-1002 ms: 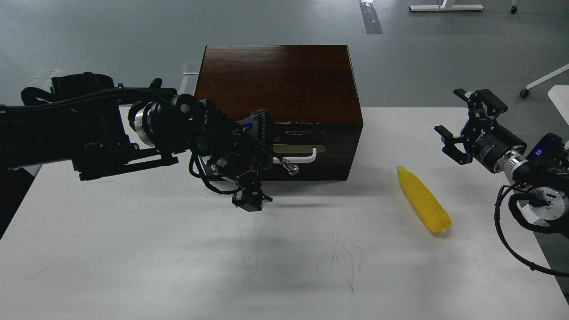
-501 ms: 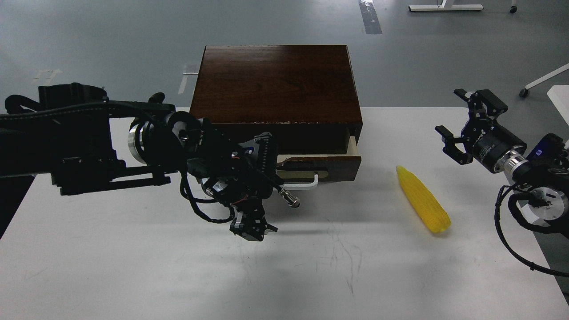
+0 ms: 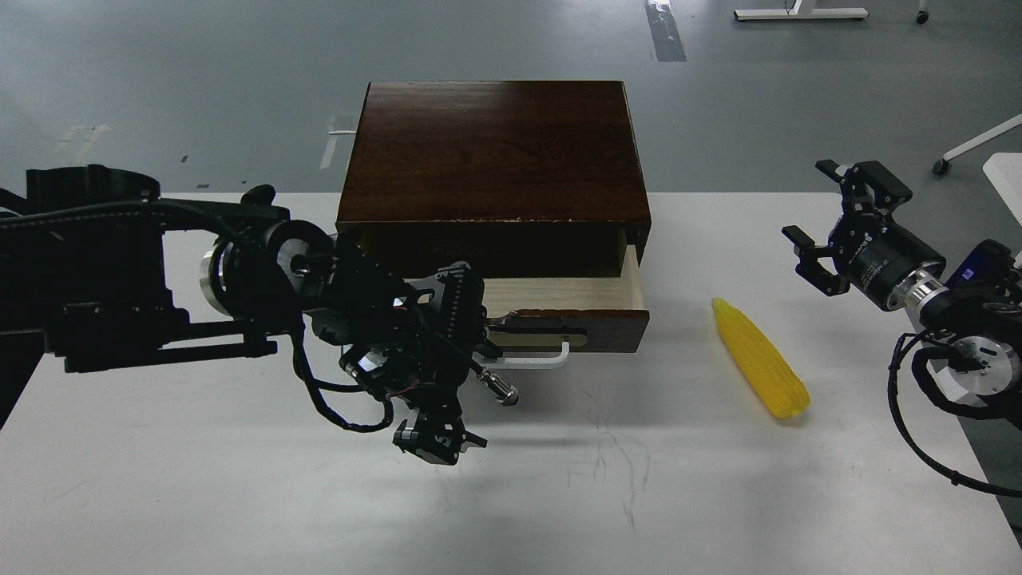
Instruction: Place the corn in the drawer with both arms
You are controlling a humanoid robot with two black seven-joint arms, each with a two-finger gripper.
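The corn [image 3: 759, 368] lies on the white table [image 3: 239, 495], right of the box, pointed end toward the back. The drawer [image 3: 559, 302] of the dark brown box [image 3: 495, 152] is pulled partly out, showing a pale, empty inside. My left gripper [image 3: 479, 358] is at the left end of the drawer's white bar handle [image 3: 533, 361] and is wide open; that end is hidden behind the gripper. My right gripper [image 3: 830, 228] is open and empty, in the air behind and to the right of the corn.
Black cables hang under both wrists. The table's right edge runs under my right arm. Grey floor and white furniture legs [image 3: 798, 13] lie beyond the table.
My left gripper has drawn back toward me with the handle, and the drawer has slid from shut to partly open. The corn and right arm have not moved.
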